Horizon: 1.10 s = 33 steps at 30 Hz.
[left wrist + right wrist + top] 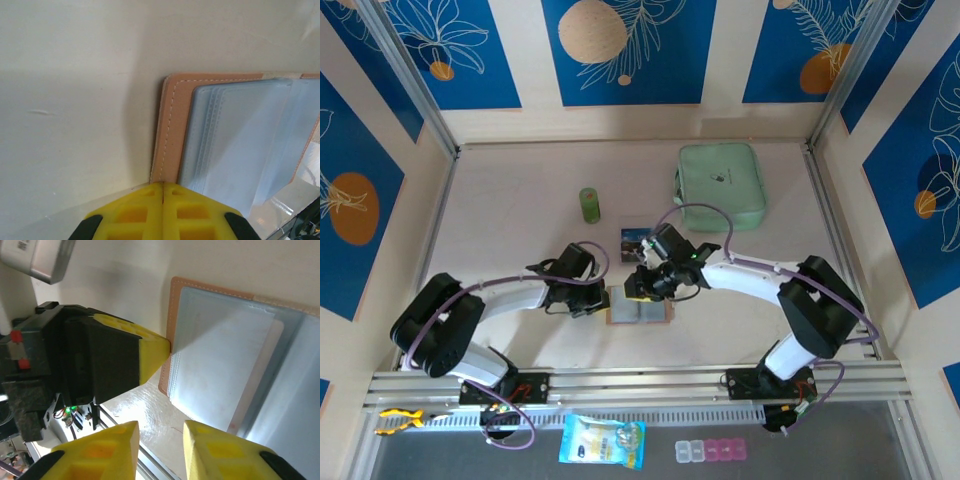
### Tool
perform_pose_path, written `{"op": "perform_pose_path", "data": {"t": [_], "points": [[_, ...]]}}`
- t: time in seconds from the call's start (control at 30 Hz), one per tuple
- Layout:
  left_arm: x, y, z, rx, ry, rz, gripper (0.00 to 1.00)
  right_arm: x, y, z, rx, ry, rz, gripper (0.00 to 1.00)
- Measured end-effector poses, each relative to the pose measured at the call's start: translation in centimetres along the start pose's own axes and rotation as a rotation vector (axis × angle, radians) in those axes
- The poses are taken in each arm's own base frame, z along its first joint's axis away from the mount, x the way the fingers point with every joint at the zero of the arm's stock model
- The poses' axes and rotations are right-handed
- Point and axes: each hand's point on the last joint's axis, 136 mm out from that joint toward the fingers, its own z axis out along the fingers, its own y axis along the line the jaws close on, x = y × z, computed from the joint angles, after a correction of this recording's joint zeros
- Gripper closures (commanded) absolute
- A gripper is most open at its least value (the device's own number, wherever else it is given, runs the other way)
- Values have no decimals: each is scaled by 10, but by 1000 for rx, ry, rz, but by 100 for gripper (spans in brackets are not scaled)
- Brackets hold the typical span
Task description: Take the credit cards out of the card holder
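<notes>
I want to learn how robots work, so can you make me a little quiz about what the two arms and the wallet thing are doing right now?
1. True or false: the left gripper is shut, with its tip at the edge of the card holder.
2. How does the card holder lie? A) folded shut B) open flat on the table C) standing on its edge
3. What is between the fingers of the right gripper?
Key: 1 true. 2 B. 3 nothing: its jaws stand apart above the holder, empty.
</notes>
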Motion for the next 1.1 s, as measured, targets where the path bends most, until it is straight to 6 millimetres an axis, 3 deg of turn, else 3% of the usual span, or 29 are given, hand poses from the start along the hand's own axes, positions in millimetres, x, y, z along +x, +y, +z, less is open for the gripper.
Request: {"op": "perform_pose_path", "data": {"t": [0.33, 0.43, 0.57, 1.1], "points": [[0, -1, 1, 10, 0, 3, 98, 8, -16, 24, 52, 49, 51, 68], [1, -1, 1, 12, 0, 3, 97, 8, -18, 28, 56, 53, 55, 74], [1, -1, 1, 12, 0, 3, 97, 7, -22, 33, 64, 57, 63, 75], [1, -1, 1, 12, 0, 4, 97, 8, -42, 31, 170, 45, 82, 74]]}}
